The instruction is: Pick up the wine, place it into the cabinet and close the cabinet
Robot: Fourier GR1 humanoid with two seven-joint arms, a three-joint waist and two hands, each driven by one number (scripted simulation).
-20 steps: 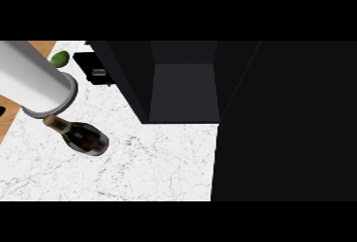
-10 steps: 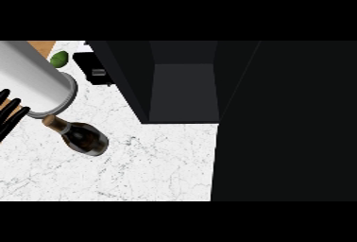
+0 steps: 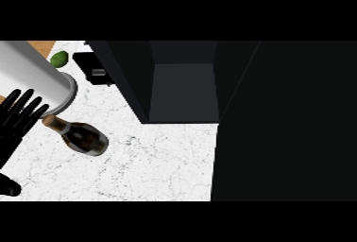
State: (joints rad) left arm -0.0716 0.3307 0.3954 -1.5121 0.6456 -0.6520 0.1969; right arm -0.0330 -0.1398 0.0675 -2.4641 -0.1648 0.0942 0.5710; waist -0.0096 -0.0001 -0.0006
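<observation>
The dark wine bottle (image 3: 83,138) with a tan top is on the white marble counter (image 3: 153,165), left of the cabinet. The dark cabinet (image 3: 185,90) stands open, its interior facing the counter. My left hand (image 3: 20,116) shows at the left edge, open, with fingers spread and pointing up. Its fingertips are just left of the bottle's neck, and no contact shows. A black thumb (image 3: 8,186) shows lower down at the same edge. The right hand is out of view.
A big grey cylinder (image 3: 35,75) slants in from the upper left, its end just above the bottle's neck. Behind it lie a green fruit (image 3: 59,58) and a small black box (image 3: 94,71). A dark panel (image 3: 286,123) fills the right side.
My left hand has come in from the left edge and risen toward the bottle's neck, fingers spreading. The bottle and the cabinet have not moved.
</observation>
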